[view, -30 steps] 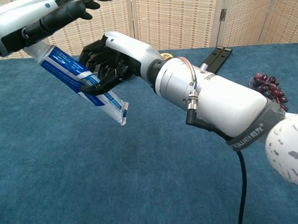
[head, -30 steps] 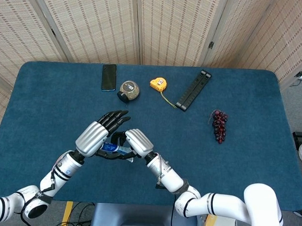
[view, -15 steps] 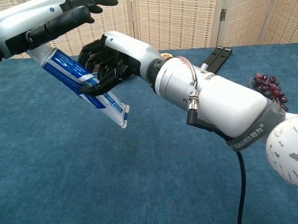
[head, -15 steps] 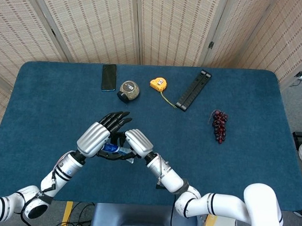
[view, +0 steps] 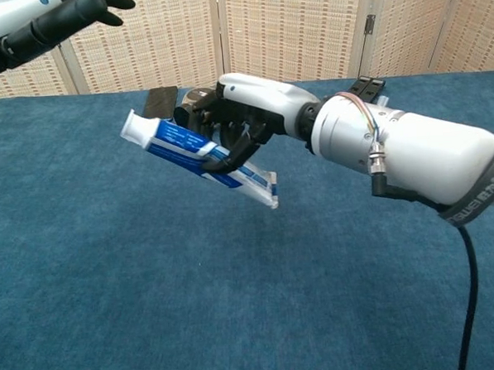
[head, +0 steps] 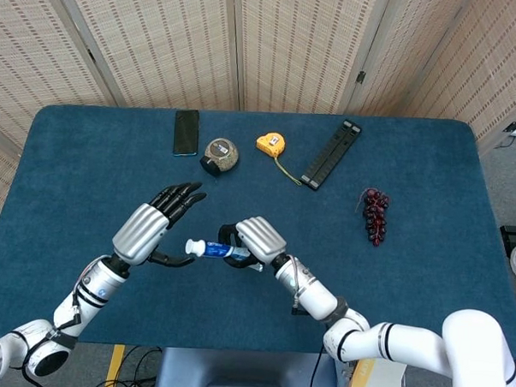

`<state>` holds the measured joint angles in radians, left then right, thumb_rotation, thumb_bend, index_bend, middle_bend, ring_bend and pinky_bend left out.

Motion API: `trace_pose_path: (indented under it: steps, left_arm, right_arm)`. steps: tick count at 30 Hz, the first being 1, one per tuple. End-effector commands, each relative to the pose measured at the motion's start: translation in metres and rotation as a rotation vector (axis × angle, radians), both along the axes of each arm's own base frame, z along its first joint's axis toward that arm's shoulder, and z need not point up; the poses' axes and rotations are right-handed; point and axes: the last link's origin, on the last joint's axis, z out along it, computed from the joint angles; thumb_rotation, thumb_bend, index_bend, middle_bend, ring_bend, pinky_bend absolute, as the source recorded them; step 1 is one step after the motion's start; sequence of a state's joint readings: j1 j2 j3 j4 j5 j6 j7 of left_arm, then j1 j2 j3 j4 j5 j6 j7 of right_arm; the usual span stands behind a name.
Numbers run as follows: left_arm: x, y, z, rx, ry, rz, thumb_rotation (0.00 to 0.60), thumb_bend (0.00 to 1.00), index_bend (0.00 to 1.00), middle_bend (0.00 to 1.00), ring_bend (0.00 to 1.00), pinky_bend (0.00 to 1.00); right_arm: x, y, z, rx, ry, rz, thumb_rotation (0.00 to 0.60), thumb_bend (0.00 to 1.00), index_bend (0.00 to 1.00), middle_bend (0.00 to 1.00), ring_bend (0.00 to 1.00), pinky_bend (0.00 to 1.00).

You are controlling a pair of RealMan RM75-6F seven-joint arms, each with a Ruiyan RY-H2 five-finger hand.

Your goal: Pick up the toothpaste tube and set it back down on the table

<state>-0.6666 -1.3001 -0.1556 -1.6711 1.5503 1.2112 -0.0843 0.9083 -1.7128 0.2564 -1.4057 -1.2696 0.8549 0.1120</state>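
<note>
While the toothpaste tube (view: pixel 197 157) hangs tilted above the worktop (view: pixel 111 283), gripped only by the right hand (view: pixel 235 123), I judge it should go down slowly, crimped end first, before the fingers loosen. The left hand (head: pixel 154 223), beside the cap end, is spread and holds nothing. The tube's print is unreadable.

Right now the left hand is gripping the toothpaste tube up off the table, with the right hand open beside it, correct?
Not quite: the hands are swapped. The right hand grips the toothpaste tube up off the table, and the left hand is open beside it, fingers spread and clear of the cap. The chest view shows the grip plainly.
</note>
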Motion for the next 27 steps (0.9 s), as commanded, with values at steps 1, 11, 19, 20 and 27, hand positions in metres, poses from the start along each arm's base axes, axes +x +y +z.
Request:
trace_pose_path:
  steps: [1,11,19,20,27]
  left_arm:
    - [-0.005,0.001,0.001,0.002,0.008,0.014,0.0,0.0,0.0,0.04,0.02,0.13]
    - [-0.022,0.003,0.003,0.016,0.011,0.067,0.0,0.0,0.0,0.04,0.02,0.13]
    - [-0.039,0.005,0.007,0.04,0.014,0.123,0.0,0.0,0.0,0.04,0.02,0.13]
    - [-0.042,0.005,0.009,0.046,0.019,0.133,0.0,0.0,0.0,0.04,0.02,0.13]
    - [-0.079,0.007,0.029,0.162,0.073,0.262,0.099,0.0,0.0,0.04,0.02,0.13]
  right_arm:
    - [-0.028,-0.01,0.006,-0.038,0.212,0.022,0.6,0.57,0.77,0.67,0.55,0.47]
    - [-0.065,-0.019,0.005,-0.1,0.51,0.009,0.6,0.42,0.53,0.48,0.38,0.44]
    - [-0.073,-0.02,0.019,-0.094,0.527,-0.03,0.6,0.32,0.08,0.2,0.14,0.34]
    - [-0.074,-0.02,0.024,-0.098,0.52,-0.035,0.6,0.31,0.05,0.18,0.12,0.33]
    - [-0.094,-0.01,0.092,-0.22,0.463,-0.064,0.6,0.32,0.0,0.16,0.1,0.31]
